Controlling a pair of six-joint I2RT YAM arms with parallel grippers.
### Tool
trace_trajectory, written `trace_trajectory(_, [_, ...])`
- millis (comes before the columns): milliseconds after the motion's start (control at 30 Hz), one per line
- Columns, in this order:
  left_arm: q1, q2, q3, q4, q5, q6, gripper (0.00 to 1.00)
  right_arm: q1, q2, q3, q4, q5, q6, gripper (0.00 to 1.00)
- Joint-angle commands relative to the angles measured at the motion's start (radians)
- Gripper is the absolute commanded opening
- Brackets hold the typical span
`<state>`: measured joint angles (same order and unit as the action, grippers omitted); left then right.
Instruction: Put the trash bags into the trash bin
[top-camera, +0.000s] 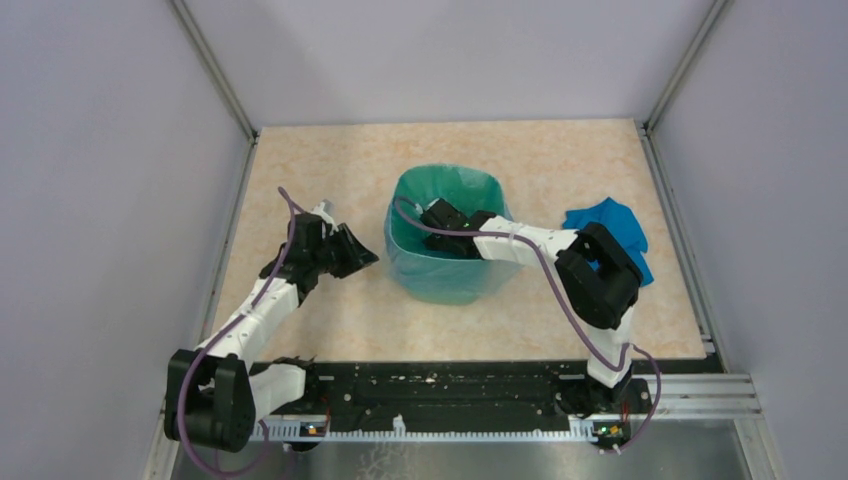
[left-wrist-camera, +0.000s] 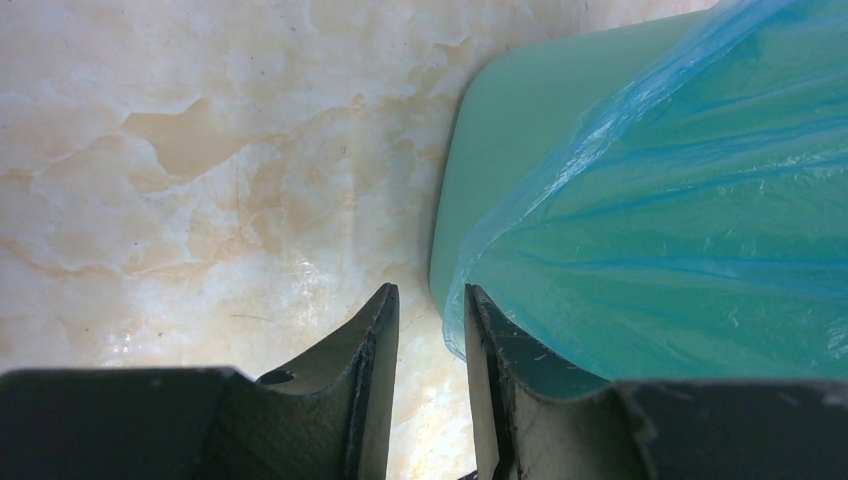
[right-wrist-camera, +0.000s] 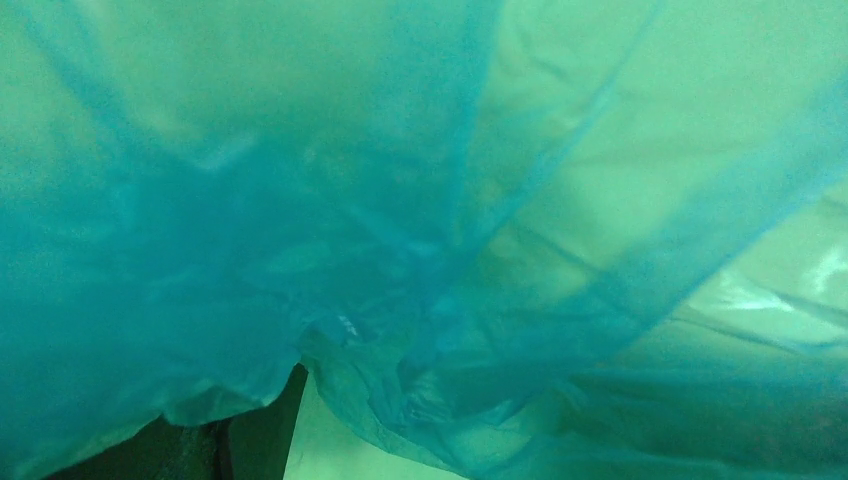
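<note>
The mint-green trash bin (top-camera: 440, 185) stands upright mid-table. The light blue trash bag (top-camera: 450, 280) lines it and drapes down its outer walls. My left gripper (top-camera: 368, 262) sits low at the bin's left side, open by a narrow gap and holding nothing. In the left wrist view the gripper (left-wrist-camera: 430, 295) faces the bin (left-wrist-camera: 500, 130); the bag's (left-wrist-camera: 700, 200) hem hangs just by my right finger. My right gripper (top-camera: 435, 213) reaches down inside the bin. In the right wrist view the bag (right-wrist-camera: 300, 200) veils it; only one dark finger (right-wrist-camera: 260, 425) and bare bin wall (right-wrist-camera: 330, 450) show.
A darker blue crumpled heap (top-camera: 612, 232) lies on the table right of the bin, partly behind my right arm. Grey walls with metal posts close in the table on three sides. The black base rail (top-camera: 440, 390) runs along the near edge.
</note>
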<state>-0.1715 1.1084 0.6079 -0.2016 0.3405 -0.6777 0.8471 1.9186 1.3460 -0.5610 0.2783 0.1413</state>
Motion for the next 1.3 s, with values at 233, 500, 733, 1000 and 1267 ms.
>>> trace_trajectory(233, [-0.003,0.004,0.059,0.011,0.03,0.038,0.37,-0.016,0.035,0.011,-0.014,0.116,-0.025,0.7])
trace_trajectory(500, [-0.003,0.003,0.072,-0.012,0.035,0.051,0.37,-0.019,0.027,0.049,-0.017,0.099,-0.029,0.67])
trace_trajectory(733, [-0.002,-0.002,0.082,-0.025,0.031,0.058,0.38,-0.02,-0.014,0.146,-0.095,0.007,0.013,0.68])
trace_trajectory(1000, [-0.002,-0.001,0.075,-0.016,0.039,0.052,0.38,-0.02,-0.033,0.193,-0.171,-0.019,0.032,0.68])
trace_trajectory(1267, [-0.002,-0.006,0.082,-0.018,0.053,0.052,0.37,-0.02,-0.054,0.166,-0.19,-0.003,0.061,0.61])
